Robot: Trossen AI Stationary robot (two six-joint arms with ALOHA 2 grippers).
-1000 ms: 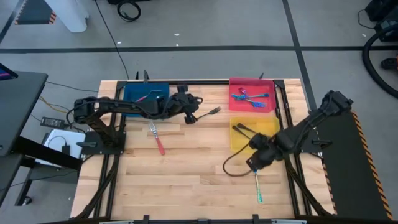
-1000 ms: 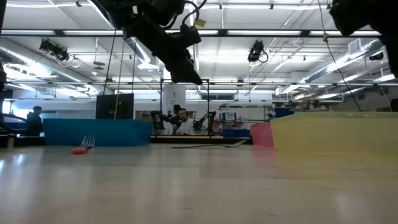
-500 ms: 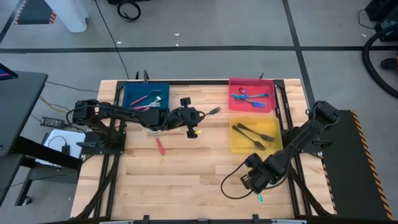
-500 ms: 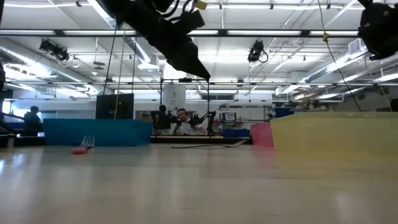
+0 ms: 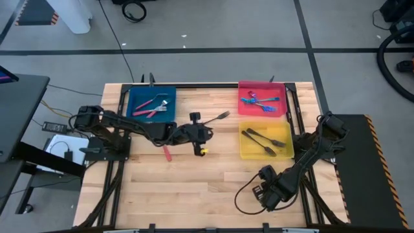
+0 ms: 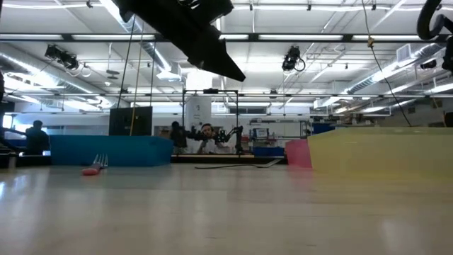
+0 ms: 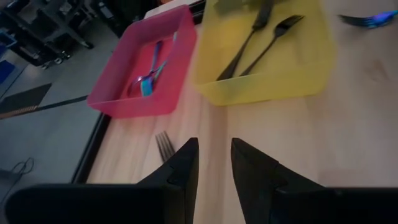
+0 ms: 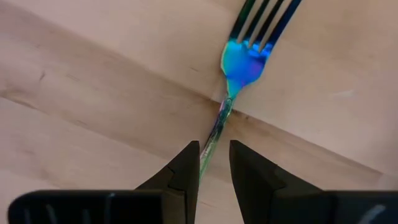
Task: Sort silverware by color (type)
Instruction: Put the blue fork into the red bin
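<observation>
Near the front right of the pale wooden surface [image 5: 194, 175], the right end effector [image 8: 208, 163] hovers low over an iridescent blue-teal metal fork [image 8: 239, 59], its fingers slightly apart astride the thin handle, not clamped. At mid-surface the left end effector [image 5: 199, 134] hangs with fingers narrowly apart, holding nothing, beside a red-handled fork [image 5: 166, 153]. A dark grey fork [image 5: 220, 116] lies loose beyond it. Other forks sit in the blue rectangular tray [image 5: 136, 97], red tray [image 5: 240, 87] and yellow tray [image 5: 246, 150].

Two black jointed arms [image 5: 129, 123] trailing looped cables.
</observation>
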